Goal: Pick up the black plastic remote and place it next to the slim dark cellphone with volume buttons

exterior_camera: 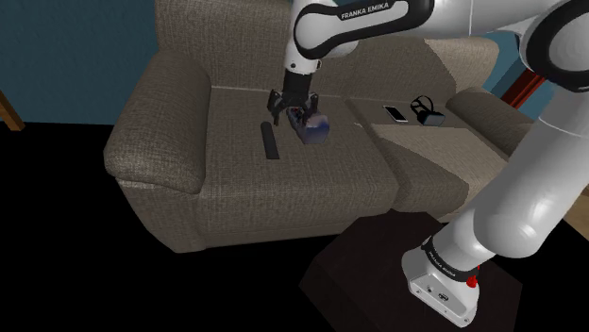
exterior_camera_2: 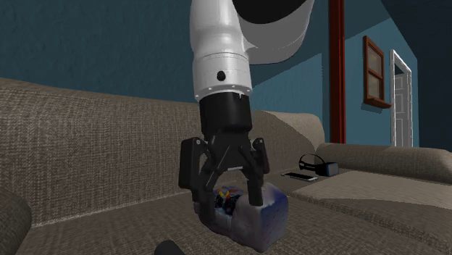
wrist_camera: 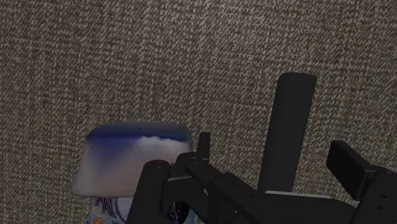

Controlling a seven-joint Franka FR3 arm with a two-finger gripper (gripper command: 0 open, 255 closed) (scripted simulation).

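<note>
Shoulder view: the pincer hangs spread and empty above the brown sofa. The black remote lies just to this view's lower left of it, long axis toward the backrest; the cellphone is well apart, on the next cushion

Second exterior view: a blue-and-white packet sits behind the pincer, with a teal wall beyond

Wrist view: the remote lies untouched between the fingers, lengthwise across their closing line, so probably a small sideways shift and then a descent
</note>
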